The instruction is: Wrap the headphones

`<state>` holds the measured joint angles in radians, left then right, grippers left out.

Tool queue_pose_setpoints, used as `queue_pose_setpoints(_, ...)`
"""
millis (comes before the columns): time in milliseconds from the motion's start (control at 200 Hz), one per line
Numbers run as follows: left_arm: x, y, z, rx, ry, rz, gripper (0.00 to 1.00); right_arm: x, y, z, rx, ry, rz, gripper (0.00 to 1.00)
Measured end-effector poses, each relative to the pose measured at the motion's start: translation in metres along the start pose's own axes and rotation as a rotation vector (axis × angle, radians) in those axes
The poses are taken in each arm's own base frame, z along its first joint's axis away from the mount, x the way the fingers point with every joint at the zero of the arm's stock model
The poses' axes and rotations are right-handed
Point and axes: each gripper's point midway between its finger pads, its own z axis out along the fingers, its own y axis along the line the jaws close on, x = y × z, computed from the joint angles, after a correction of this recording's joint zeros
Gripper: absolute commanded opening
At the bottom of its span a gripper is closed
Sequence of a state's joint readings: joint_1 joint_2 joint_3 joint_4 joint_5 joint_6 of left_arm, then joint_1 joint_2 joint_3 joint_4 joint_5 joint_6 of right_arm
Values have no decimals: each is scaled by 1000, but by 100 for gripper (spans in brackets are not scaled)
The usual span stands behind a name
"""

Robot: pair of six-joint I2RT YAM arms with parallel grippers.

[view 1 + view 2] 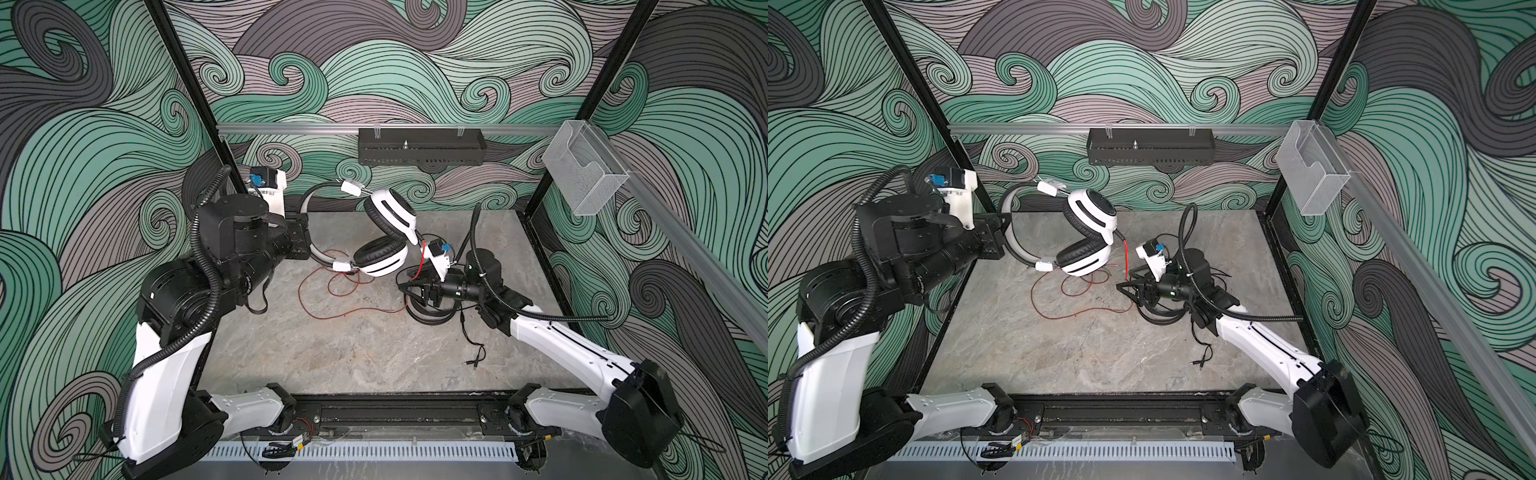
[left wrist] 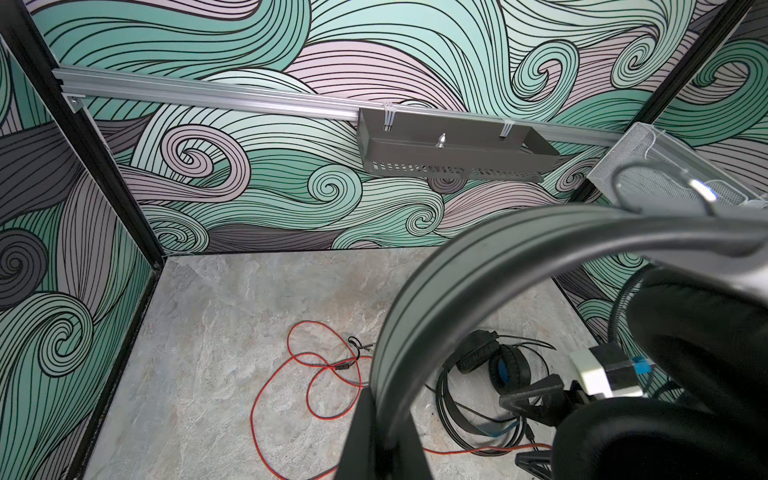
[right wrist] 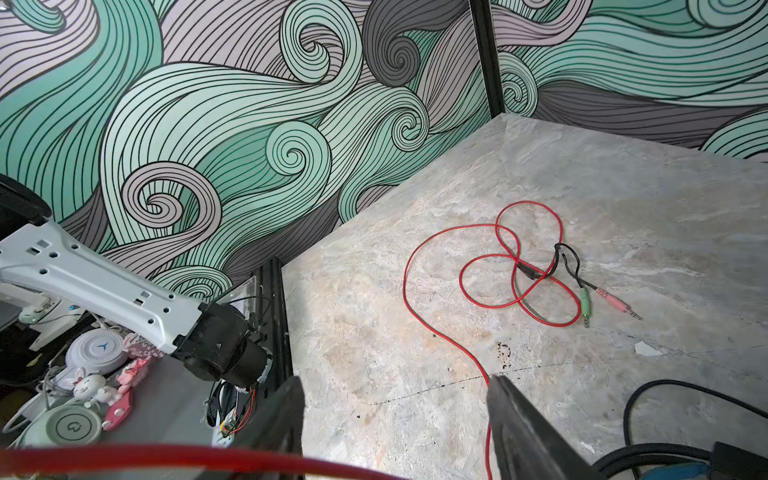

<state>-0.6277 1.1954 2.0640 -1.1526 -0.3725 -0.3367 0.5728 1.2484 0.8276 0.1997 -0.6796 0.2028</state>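
top views, left gripper (image 1: 311, 248): clamped shut on the grey headband of the white headset (image 1: 381, 258), at the far left of the marble-look table (image 1: 332, 357).
top views, white headset: held up off the table in both top views, one ear cup above the other, black pads turned inward.
top views, red cord (image 1: 329, 284): dropping from the headset into loose loops on the table beneath it.
top views, right gripper (image 1: 405, 287): well above the black headset (image 1: 430, 318), jaws apart, just right of the red loops.
top views, black headset: lying on the table just right of the centre, black cord (image 1: 462, 328) straggling toward the front.
left wrist view, headband (image 2: 419, 307): arching up from between the shut fingers, ridged and grey.
left wrist view, ear pads (image 2: 698, 340): black, close to the lens, blurred.
left wrist view, black headset (image 2: 503, 370): flat on the table beyond, blue inside one cup, red cord (image 2: 299, 374) coiled beside it.
right wrist view, right gripper (image 3: 397, 380): dark fingers well apart, bare table between, nothing pinched.
right wrist view, red cord (image 3: 515, 257): looped on the table ahead, one run passing right by a finger, another strand a red blur across the lens.
right wrist view, jack plugs (image 3: 586, 305): green and pink, resting on the table at the cord's end.
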Motion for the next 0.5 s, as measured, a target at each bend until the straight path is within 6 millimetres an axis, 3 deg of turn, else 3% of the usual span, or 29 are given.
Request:
queue_pose_setpoints(270,5,5,-5,-5,2,-23,0,25,-15,20,-28,63,72,45)
queue_pose_setpoints(500,5,7,-4,-12,1,-36,0,23,-10,20,-50,62,61,6)
